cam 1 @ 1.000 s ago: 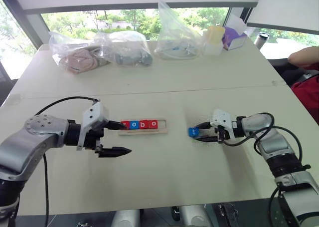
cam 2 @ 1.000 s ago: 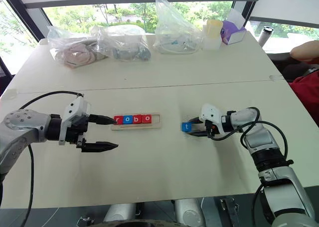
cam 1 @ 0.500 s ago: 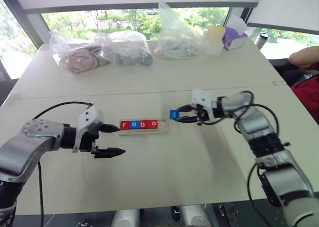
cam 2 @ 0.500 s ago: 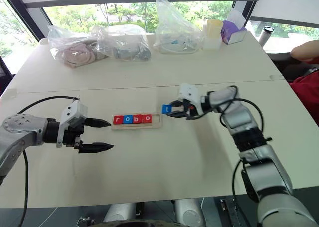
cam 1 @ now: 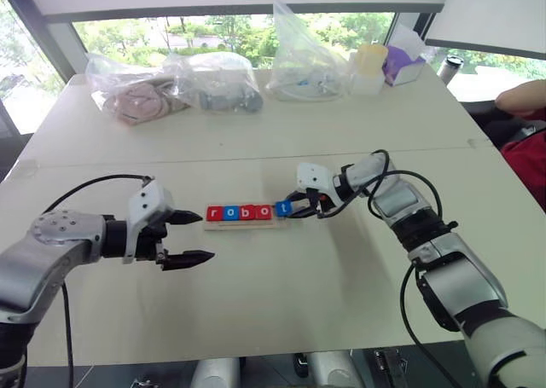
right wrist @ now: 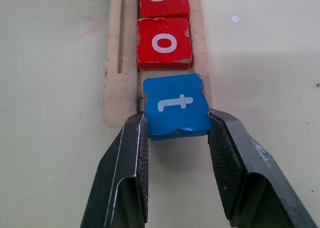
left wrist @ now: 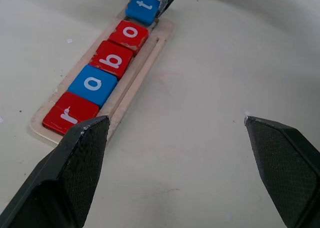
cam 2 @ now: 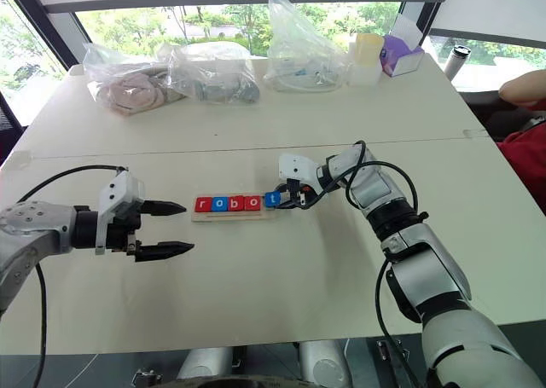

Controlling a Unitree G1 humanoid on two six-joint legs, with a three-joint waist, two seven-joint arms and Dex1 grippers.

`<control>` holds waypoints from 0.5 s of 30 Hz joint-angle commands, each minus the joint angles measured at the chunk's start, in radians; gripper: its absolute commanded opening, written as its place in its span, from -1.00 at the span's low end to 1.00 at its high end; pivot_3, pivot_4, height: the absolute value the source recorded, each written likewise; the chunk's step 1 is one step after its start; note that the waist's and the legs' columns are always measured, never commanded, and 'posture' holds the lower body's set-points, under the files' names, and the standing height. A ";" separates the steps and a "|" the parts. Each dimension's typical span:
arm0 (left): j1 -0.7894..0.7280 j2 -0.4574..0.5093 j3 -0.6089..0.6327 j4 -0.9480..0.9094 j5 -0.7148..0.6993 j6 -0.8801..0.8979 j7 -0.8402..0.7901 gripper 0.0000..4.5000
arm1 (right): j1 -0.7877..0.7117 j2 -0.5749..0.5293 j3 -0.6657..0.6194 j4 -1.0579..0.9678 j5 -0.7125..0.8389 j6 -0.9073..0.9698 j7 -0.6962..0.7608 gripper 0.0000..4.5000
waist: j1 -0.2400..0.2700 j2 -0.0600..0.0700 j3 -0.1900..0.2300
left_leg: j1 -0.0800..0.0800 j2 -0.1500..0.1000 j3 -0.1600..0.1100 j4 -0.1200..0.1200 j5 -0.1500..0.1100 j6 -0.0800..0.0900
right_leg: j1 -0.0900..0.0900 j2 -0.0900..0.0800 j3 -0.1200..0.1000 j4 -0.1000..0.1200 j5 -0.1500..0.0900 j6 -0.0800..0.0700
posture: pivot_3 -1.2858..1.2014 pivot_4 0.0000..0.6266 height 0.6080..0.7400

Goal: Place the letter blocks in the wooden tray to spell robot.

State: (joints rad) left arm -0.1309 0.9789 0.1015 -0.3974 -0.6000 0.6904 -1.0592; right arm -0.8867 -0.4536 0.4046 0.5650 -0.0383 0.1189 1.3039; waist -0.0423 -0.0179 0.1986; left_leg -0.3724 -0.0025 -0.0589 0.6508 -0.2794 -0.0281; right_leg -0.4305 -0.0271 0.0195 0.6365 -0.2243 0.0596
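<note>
The wooden tray [cam 1: 244,223] lies at the table's middle. Four letter blocks sit in it in a row: red r [left wrist: 70,119], blue o [left wrist: 93,84], red b [left wrist: 114,60] and red o [right wrist: 164,43]. My right gripper [cam 1: 294,209] is shut on the blue t block [right wrist: 176,106], one of its fingers [right wrist: 127,178] on each side. It holds the t at the tray's right end, right after the red o. I cannot tell whether the t rests in the tray. My left gripper [cam 1: 205,237] stands open just left of the tray, holding nothing.
Clear plastic bags [cam 1: 217,83] with things in them line the table's far side, beside a yellow cup [cam 1: 368,62] and a purple box [cam 1: 399,66]. A person's arm [cam 1: 522,96] shows at the far right. A seam [cam 1: 384,153] crosses the table behind the tray.
My right gripper has carried the blue t leftward from the table's right part to the tray's right end. The left gripper has stayed open and nearly still.
</note>
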 commanded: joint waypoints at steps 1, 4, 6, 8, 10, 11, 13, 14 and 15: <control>-0.005 0.000 0.028 -0.024 -0.009 0.000 0.010 1.00 | -0.025 0.005 -0.019 -0.020 0.006 -0.007 0.015 -0.50 | 0.000 0.000 0.000 | 0.000 0.000 0.000 0.000 0.000 0.000 | 0.000 0.000 0.000 0.000 0.000 0.000 | 0.03 -0.52 1.00; -0.013 0.000 0.012 -0.014 0.004 -0.009 0.009 1.00 | -0.028 0.024 -0.017 -0.017 0.004 0.003 0.002 -0.50 | -0.001 0.000 0.000 | 0.000 0.000 0.000 0.000 0.000 0.000 | 0.000 0.000 0.000 0.000 0.000 0.000 | 0.03 -0.52 1.00; -0.025 -0.003 0.003 -0.005 0.009 -0.013 0.010 1.00 | -0.027 0.042 -0.017 -0.001 0.001 0.003 -0.014 -0.50 | -0.002 0.000 0.000 | 0.000 0.000 0.000 0.000 0.000 0.000 | 0.000 0.000 0.000 0.000 0.000 0.000 | 0.03 -0.52 1.00; -0.036 -0.007 -0.006 0.002 0.013 -0.017 0.011 1.00 | -0.030 0.061 -0.020 0.018 -0.001 0.003 -0.032 -0.50 | -0.002 0.000 0.000 | 0.000 0.000 0.000 0.000 0.000 0.000 | 0.000 0.000 0.000 0.000 0.000 0.000 | 0.03 -0.52 1.00; -0.039 -0.010 -0.010 0.003 0.014 -0.016 0.012 1.00 | -0.032 0.072 -0.025 0.019 0.003 0.012 -0.037 -0.50 | -0.001 0.000 0.000 | 0.000 0.000 0.000 0.000 0.000 0.000 | 0.000 0.000 0.000 0.001 0.000 0.000 | 0.03 -0.52 1.00; -0.041 -0.011 -0.012 0.003 0.015 -0.016 0.012 1.00 | -0.032 0.075 -0.027 0.018 0.005 0.015 -0.039 -0.50 | -0.001 0.000 0.000 | 0.000 0.000 0.000 0.000 0.000 0.000 | 0.000 0.000 0.000 0.001 0.000 0.000 | 0.03 -0.52 1.00; -0.043 -0.014 -0.014 0.003 0.017 -0.016 0.013 1.00 | -0.031 0.078 -0.027 0.008 0.006 0.021 -0.040 -0.50 | -0.001 0.000 0.000 | 0.000 0.000 0.000 0.000 0.000 0.000 | 0.000 0.000 0.000 0.001 0.000 0.000 | 0.03 -0.52 1.00; -0.043 -0.015 -0.014 0.003 0.017 -0.016 0.013 1.00 | -0.030 0.078 -0.027 0.004 0.007 0.024 -0.040 -0.50 | -0.001 0.000 0.000 | 0.000 0.000 0.000 0.000 0.000 0.000 | 0.000 0.000 0.000 0.001 0.000 0.000 | 0.03 -0.52 1.00; -0.044 -0.016 -0.015 0.005 0.018 -0.017 0.012 1.00 | -0.029 0.077 -0.026 0.000 0.008 0.026 -0.038 -0.50 | -0.001 0.000 0.000 | 0.000 0.000 0.000 0.000 0.000 0.000 | 0.000 0.000 0.000 0.001 0.000 0.000 | 0.03 -0.52 1.00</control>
State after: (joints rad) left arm -0.1619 0.9673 0.0845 -0.3859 -0.5860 0.6867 -1.0442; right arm -0.8923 -0.3820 0.4005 0.5923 -0.0384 0.1430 1.2641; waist -0.0438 -0.0179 0.1986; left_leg -0.3723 -0.0026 -0.0587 0.6508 -0.2793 -0.0283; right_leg -0.4307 -0.0273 0.0195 0.6373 -0.2242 0.0597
